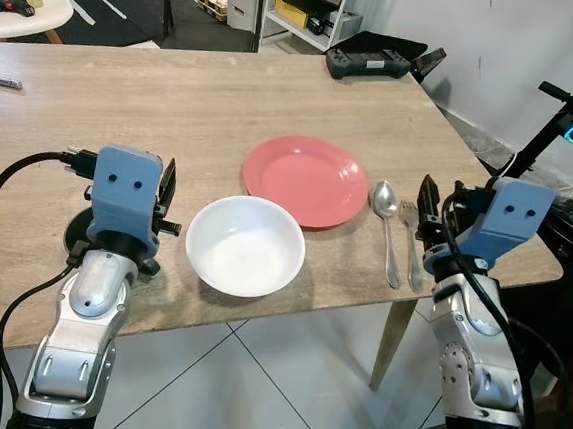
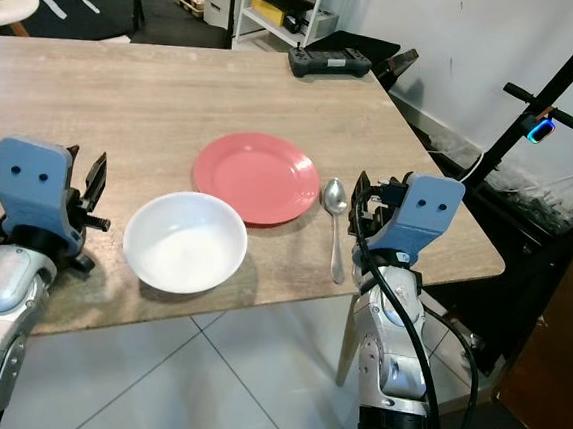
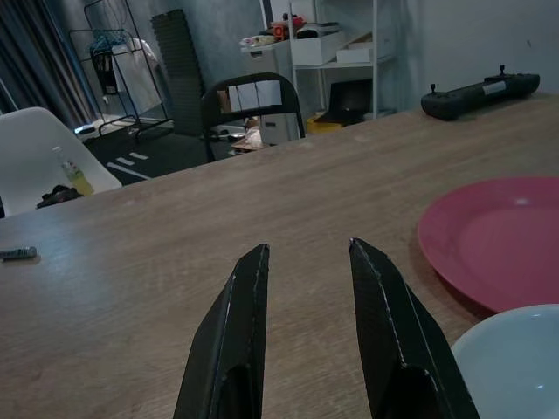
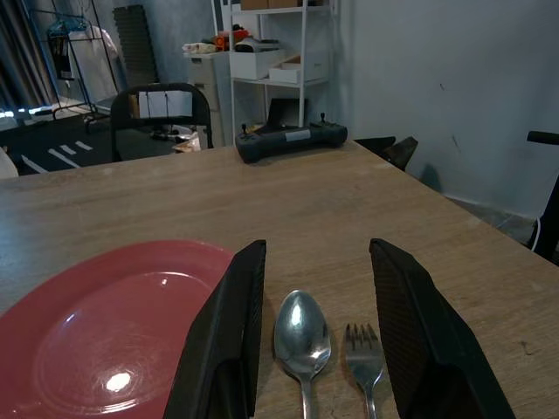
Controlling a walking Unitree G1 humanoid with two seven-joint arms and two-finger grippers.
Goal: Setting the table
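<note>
Your right hand hovered low over the worktop, fingers spread and empty, with the spoon and fork lying side by side between them. The red plate sat just to its left. Your left hand was likewise released, the white bowl just to its right.

We see a wooden table carrying a red plate at centre, a white bowl just below-left of it, a spoon and fork right of the plate, and a black controller at the upper right.
</note>
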